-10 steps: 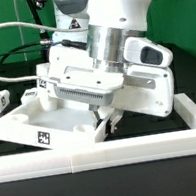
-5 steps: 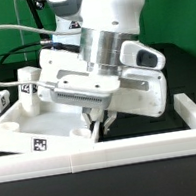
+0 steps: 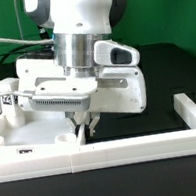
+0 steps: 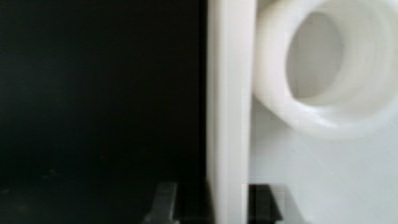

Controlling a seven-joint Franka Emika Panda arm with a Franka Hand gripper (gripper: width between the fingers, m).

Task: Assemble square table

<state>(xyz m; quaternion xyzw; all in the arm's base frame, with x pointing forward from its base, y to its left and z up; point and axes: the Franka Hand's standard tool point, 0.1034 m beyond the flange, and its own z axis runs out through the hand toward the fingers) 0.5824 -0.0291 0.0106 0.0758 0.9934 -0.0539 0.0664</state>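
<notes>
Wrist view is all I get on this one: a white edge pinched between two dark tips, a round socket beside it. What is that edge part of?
Observer: The raised rim of the square tabletop; the hand is shut on it near a corner.
Operator: Any legs around?
Observer: One tagged leg shows at the tabletop's far corner, on the exterior view's left; whether it's fitted I can't tell.
Operator: What's in front?
Observer: A long white rail runs along the near side.
</notes>
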